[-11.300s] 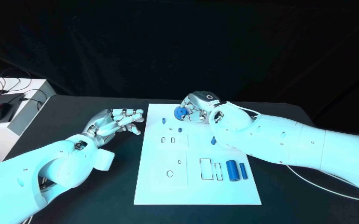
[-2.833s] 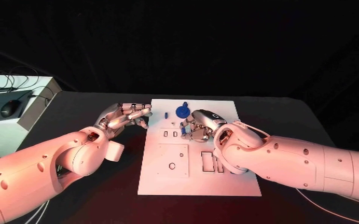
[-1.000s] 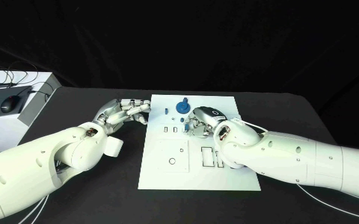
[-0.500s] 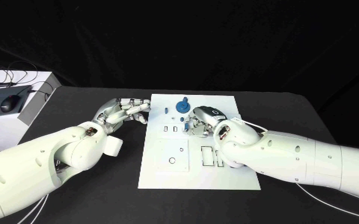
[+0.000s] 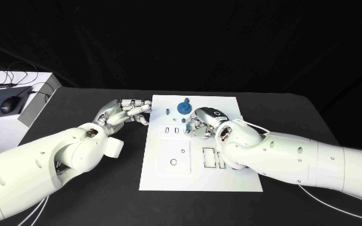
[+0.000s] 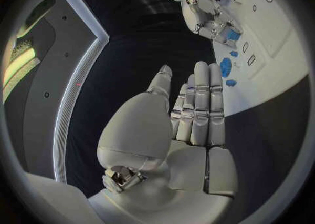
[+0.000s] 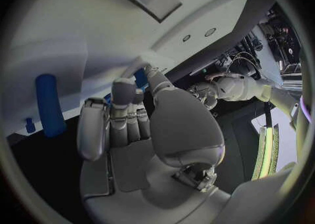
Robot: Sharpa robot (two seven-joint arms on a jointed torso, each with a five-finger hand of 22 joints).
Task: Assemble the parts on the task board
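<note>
Pinching a small blue part [image 6: 232,35], right hand [image 5: 202,123] over task board [image 5: 173,173] | left hand [image 5: 124,112] empty, fingers extended, beside board | right wrist: blue cylinder [image 7: 49,104] | black table [image 5: 90,194]

The head camera looks down at the table [image 5: 90,105]; each wrist camera sits close behind its own hand (all share the task board [image 5: 200,176]).

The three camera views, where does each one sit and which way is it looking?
Head view: above, looking down at the white task board; both arms enter.
Left wrist view: behind the left hand, facing the board and right hand.
Right wrist view: behind the right hand, close over the board.
All share the board.
</note>
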